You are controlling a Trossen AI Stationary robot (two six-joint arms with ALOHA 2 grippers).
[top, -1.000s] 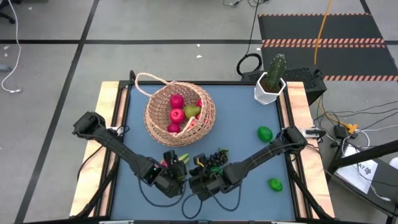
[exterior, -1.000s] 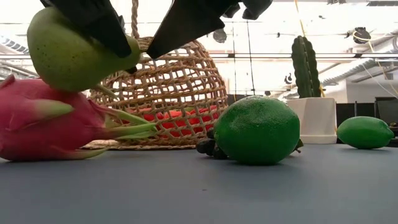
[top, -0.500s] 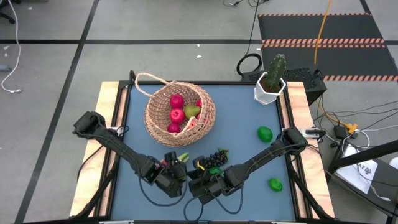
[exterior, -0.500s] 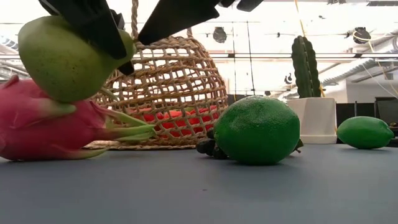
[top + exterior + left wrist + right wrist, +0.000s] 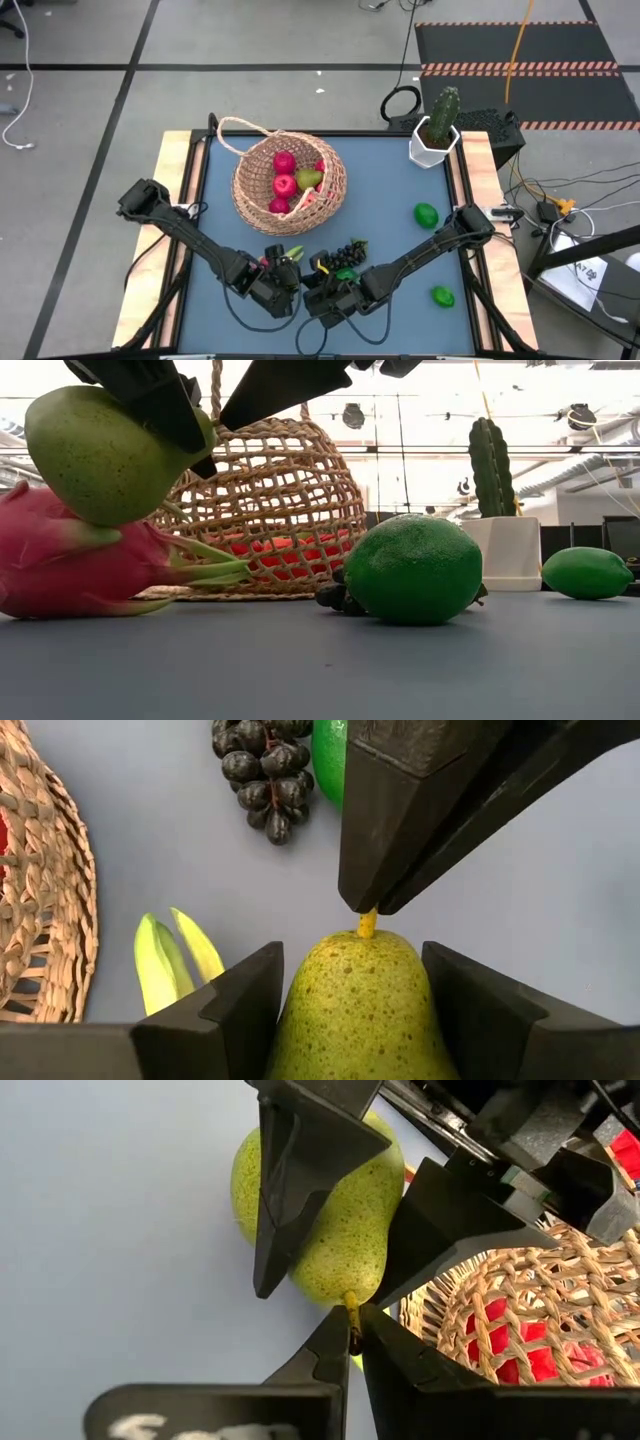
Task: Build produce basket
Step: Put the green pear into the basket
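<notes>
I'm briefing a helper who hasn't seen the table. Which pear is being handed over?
Start at the wicker basket, then look at the table's near edge. There the pear is held up in the air, the only speckled yellow-green fruit clamped between dark fingers.

I count one basket point(image 5: 290, 181), one potted cactus point(image 5: 437, 128), and two arms over the table point(image 5: 400, 195). Outside the basket I see three limes point(image 5: 426, 214) point(image 5: 442, 296) point(image 5: 414, 568), one grape bunch point(image 5: 262, 770), one dragon fruit point(image 5: 85, 565) and one pear point(image 5: 362, 1005). Inside it I make out one more pear point(image 5: 307, 178) and at least three red or pink fruits point(image 5: 284, 184).
</notes>
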